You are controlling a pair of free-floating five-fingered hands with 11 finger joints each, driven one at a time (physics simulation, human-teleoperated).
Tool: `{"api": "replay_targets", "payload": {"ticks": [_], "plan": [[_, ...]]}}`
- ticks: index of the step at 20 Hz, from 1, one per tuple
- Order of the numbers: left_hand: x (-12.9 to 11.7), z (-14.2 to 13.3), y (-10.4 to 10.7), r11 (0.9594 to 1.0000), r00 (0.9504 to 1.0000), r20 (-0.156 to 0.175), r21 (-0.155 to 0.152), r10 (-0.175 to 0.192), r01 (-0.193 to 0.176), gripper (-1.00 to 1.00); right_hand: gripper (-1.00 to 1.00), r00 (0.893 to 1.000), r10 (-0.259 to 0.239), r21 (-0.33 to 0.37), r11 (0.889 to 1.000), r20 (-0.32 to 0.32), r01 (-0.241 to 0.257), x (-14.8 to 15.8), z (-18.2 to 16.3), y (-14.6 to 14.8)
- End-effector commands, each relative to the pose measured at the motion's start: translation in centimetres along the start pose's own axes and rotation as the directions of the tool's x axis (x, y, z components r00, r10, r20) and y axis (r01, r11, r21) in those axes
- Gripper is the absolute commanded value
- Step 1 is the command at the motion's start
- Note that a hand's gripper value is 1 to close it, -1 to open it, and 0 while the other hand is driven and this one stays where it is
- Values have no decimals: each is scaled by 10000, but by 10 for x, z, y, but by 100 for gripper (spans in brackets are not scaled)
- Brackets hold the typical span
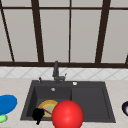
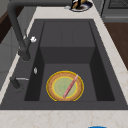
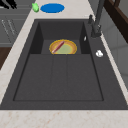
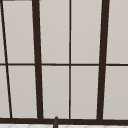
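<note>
My left hand (image 1: 38, 115) hangs at the front left corner of the dark sink (image 1: 105, 100), over its front rim. The right side view shows it at the top left, off the counter's front edge, its fingers (image 3: 7, 3) straight and spread, holding nothing. Just right of it, a yellow plate (image 1: 48, 107) with a green centre lies in the left basin, and a pink stick (image 2: 70, 86) rests across it. A large red ball (image 1: 67, 115) sits low in the front view, covering part of the plate and the sink's front rim.
A blue plate (image 1: 7, 103) and a small green thing (image 1: 2, 118) lie on the counter left of the sink. A dark bowl (image 1: 125, 108) stands on the counter at the right. The black faucet (image 1: 56, 71) rises behind the basin, under a window.
</note>
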Motion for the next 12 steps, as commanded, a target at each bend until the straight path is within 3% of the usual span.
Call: {"api": "replay_targets", "payload": {"ticks": [1, 4, 6, 12], "plan": [[0, 0, 0, 10000, 10000, 0, 0, 0, 0, 0, 100, 10000, -6, 41, 10000, -32, 7, 0, -2, 4], [0, 0, 0, 10000, 10000, 0, 0, 0, 0, 0, 100, 9999, -171, -222, 9996, 20, 171, -3, -2, -2], [0, 0, 0, 10000, 10000, 0, 0, 0, 0, 0, 100, 9996, -262, -24, 9997, -59, 262, -1, 0, -11], [0, 0, 0, 10000, 10000, 0, 0, 0, 0, 0, 100, 9997, 108, 594, 9982, -225, -95, 25, 16, -38]]}}
